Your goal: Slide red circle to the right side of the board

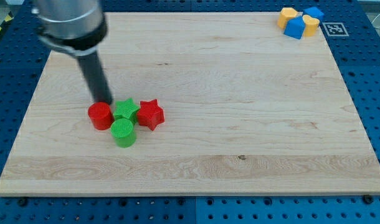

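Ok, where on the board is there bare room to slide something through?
Bare wood spans everything right of the red star up to the blue and yellow blocks in the top-right corner. It's crowded at left: my tip touches the red circle, packed against the green star and green circle.

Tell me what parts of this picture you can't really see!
- My tip: its very end sits right behind the red circle, so touching or not is unclear.
- Arm: blurred and cut off by the view's top.
- Yellow and blue blocks, top right: bunched together, too small to name shapes.
- Green star: partly covered by the green circle.
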